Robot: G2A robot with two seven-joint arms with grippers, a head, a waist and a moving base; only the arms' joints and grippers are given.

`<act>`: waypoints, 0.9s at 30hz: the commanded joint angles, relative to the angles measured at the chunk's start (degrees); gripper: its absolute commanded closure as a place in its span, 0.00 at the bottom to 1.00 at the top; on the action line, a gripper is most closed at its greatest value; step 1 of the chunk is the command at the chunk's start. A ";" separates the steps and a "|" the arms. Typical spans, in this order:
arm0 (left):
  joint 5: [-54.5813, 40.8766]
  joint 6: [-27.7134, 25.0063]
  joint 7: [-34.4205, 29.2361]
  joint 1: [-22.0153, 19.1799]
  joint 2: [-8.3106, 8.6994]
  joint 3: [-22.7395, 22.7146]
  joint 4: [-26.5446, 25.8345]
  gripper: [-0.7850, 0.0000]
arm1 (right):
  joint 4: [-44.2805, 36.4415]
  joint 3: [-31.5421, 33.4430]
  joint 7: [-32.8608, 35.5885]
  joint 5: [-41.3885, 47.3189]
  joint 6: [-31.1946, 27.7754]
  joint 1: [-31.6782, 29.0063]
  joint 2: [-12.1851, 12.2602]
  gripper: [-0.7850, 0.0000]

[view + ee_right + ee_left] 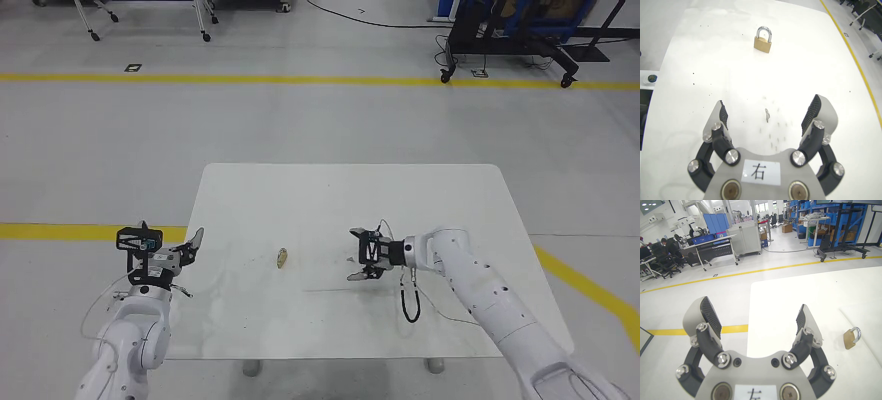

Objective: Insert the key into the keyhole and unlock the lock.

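Top view: the padlock (282, 258) lies on the white bench (350, 190). The left jaws sit at its 9 o'clock by the bench edge, the right jaws at its 3 o'clock.

Left wrist view: the left jaws are spread, gripping nothing.

Right wrist view: the right jaws are spread low over the bench. The small key (767, 115) lies between them, untouched, with the padlock farther ahead.
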 commanded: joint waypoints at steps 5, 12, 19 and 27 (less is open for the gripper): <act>0.00 0.00 0.00 0.00 0.00 0.00 0.00 0.00 | 7.17 -6.69 -1.86 1.38 -0.01 5.01 -0.62 0.51; 0.00 0.00 0.00 0.00 0.00 0.00 0.00 0.00 | 11.10 -9.97 -4.11 1.69 -0.01 7.90 -0.89 0.69; 0.00 0.00 0.00 0.00 0.00 0.00 0.00 0.00 | 13.06 -11.44 -4.90 0.66 -0.01 9.34 -0.97 1.00; 0.00 0.00 0.00 0.00 0.00 0.00 0.00 0.00 | 12.15 -11.42 -7.00 -0.41 0.96 9.42 -0.49 1.00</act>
